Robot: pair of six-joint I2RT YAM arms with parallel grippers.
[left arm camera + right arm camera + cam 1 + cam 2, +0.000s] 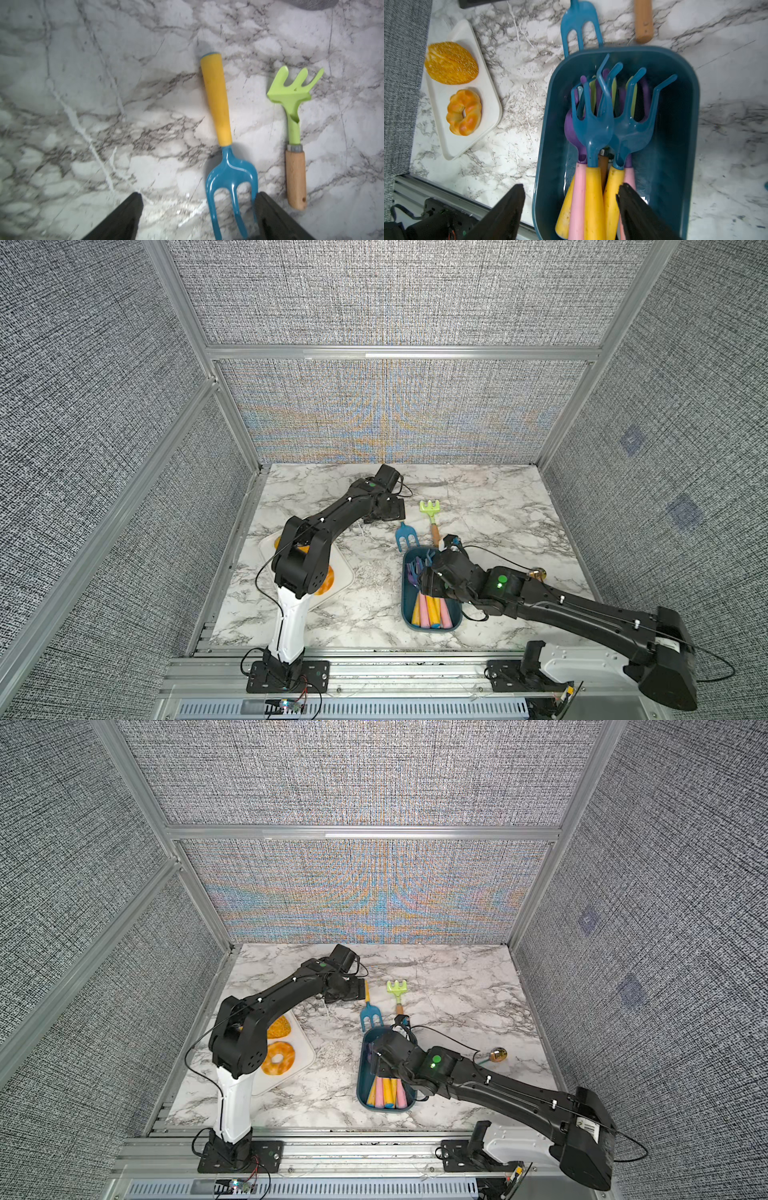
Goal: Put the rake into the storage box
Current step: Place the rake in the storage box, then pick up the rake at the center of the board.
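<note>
Well left of the storage box (pixel 675 145) sits a white tray (pixel 454 149) holding a sesame bun (pixel 450 63) and a ring doughnut (pixel 464 112). Beyond the box's far left corner the left gripper (pixel 197 197) hangs over a blue fork (pixel 216 99), jaws spread wide and gripping nothing. The fork's tines reach the box's far rim. Just right of the fork, a green rake (pixel 294 133) lies on the marble outside the box, its wooden handle end near that rim. Inside the box, 2 blue rakes (pixel 591 128) with yellow handles lie on purple tools. The right gripper (pixel 571 187) hovers over the box's near half, jaws apart, empty. Right of the box lies a small gold object (pixel 498 1054).
</note>
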